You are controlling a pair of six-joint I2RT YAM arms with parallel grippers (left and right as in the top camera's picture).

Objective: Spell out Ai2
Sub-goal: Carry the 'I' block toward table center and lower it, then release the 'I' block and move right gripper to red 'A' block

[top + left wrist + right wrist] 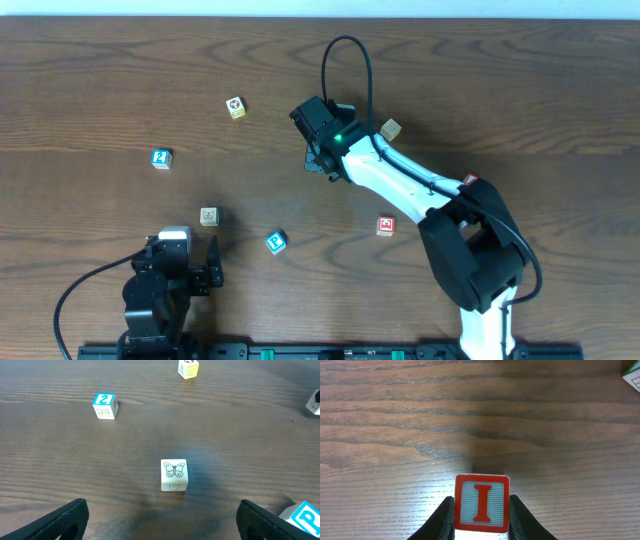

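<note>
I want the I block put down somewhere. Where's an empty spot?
Bare table lies between the 2 block, the yellow block and the right gripper holding the I block. It is tighter near the butterfly block and P block.

The red-framed wooden cube [481, 505] carries a red letter I on a pale, finely striped face, against the dark brown wood-grain tabletop [395, 420]. The blue-framed wooden cube [104, 405] bears a blue 2 on white, the cream wooden cube [174, 475] a grey butterfly outline and a faint 5, and the blue-and-white wooden cube [302, 517] a letter P.
</note>
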